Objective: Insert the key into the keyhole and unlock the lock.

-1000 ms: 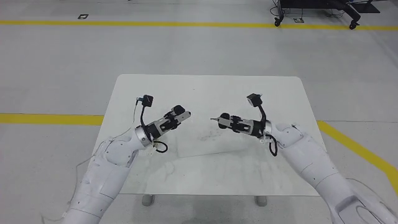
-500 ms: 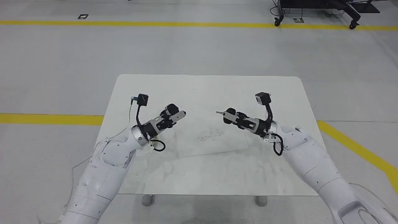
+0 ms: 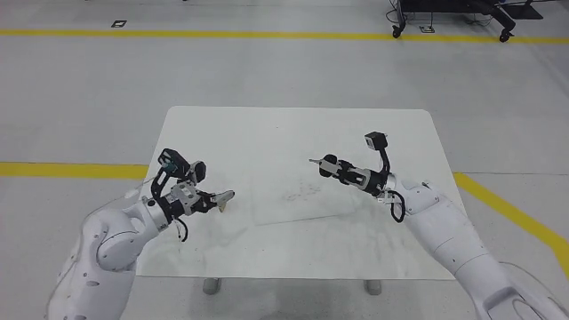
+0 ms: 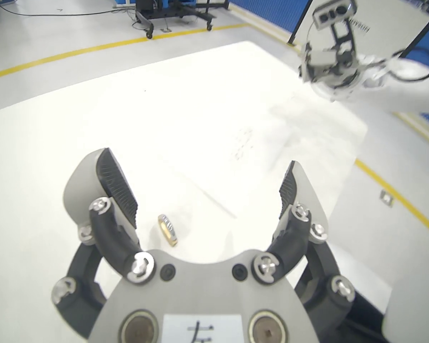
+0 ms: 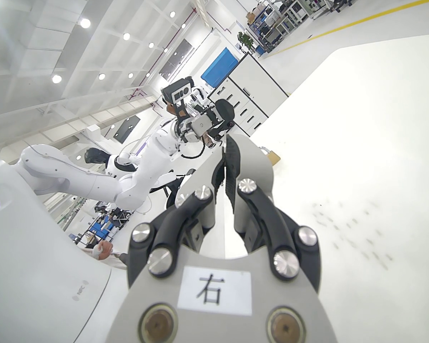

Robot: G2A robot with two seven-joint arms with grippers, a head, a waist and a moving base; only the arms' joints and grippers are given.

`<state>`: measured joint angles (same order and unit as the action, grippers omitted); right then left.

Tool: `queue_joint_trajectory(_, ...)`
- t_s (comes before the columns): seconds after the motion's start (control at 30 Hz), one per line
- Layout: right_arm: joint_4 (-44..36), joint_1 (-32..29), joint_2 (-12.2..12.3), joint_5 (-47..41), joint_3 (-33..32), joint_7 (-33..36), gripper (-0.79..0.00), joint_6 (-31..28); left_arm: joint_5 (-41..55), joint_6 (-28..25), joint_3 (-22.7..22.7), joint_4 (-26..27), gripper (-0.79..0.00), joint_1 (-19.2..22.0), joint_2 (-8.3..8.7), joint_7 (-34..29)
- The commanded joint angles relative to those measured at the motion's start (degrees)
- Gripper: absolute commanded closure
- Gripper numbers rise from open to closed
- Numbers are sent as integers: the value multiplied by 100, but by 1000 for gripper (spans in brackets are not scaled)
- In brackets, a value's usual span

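Lying beneath left pincer [image 4: 198, 161]: lock [image 4: 167, 230]

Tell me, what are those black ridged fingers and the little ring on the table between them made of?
The fingers look rubber-faced: matt black with fine ribs, on smooth grey shells, plastic or painted metal. The ring looks metal, probably brass: yellowish glint, toothed pale edge.

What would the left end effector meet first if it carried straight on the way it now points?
Probably the bare table, beyond the small brass-coloured piece seen between the fingers of the open left end effector; the clearance is unclear, so I can't tell whether or not it would clip that piece first.
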<state>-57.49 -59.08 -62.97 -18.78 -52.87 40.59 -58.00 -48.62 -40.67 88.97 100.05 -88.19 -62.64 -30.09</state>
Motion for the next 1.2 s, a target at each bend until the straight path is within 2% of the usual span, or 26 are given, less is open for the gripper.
queue_joint_trajectory(0.0,0,0,0,0,0,0,0,0,-632,74,-33,2,-785,9,17,-1)
queue_joint_trajectory(0.07,0,0,0,0,0,0,0,0,-1011,268,-107,26,-785,11,22,-46)
queue_joint_trajectory(0.17,0,0,0,0,0,0,0,0,-1263,500,-239,17,-653,-13,23,-156)
queue_joint_trajectory(0.2,0,0,0,0,0,0,0,0,-1332,600,-315,-5,-570,-19,20,-285)
queue_joint_trajectory(0.33,0,0,0,0,0,0,0,0,-1341,1127,-625,-118,-508,88,-10,-839)
queue_joint_trajectory(0.37,0,0,0,0,0,0,0,0,-1391,1273,-669,-148,-449,154,-13,-1018)
queue_joint_trajectory(0.43,0,0,0,0,0,0,0,0,-1455,1501,-785,-190,-400,261,-23,-1293)
queue_joint_trajectory(0.63,0,0,0,0,0,0,0,0,-1427,1640,-959,-218,-320,433,-30,-1529)
queue_joint_trajectory(0.73,0,0,0,0,0,0,0,0,-1430,1632,-1041,-274,-320,488,-28,-1671)
queue_joint_trajectory(0.87,0,0,0,0,0,0,0,0,-1452,1647,-1155,-357,-268,555,-29,-1736)
queue_joint_trajectory(0.93,0,0,0,0,0,0,0,0,-1462,1634,-1207,-385,-228,579,-28,-1757)
queue_joint_trajectory(1.0,0,0,0,0,0,0,0,0,-1464,1648,-1237,-404,-43,599,-27,-1750)
queue_joint_trajectory(1.03,0,0,0,0,0,0,0,0,-1476,1657,-1248,-414,0,610,-26,-1756)
queue_joint_trajectory(1.17,0,0,0,0,0,0,0,0,-1493,1705,-1298,-483,0,663,-24,-1744)
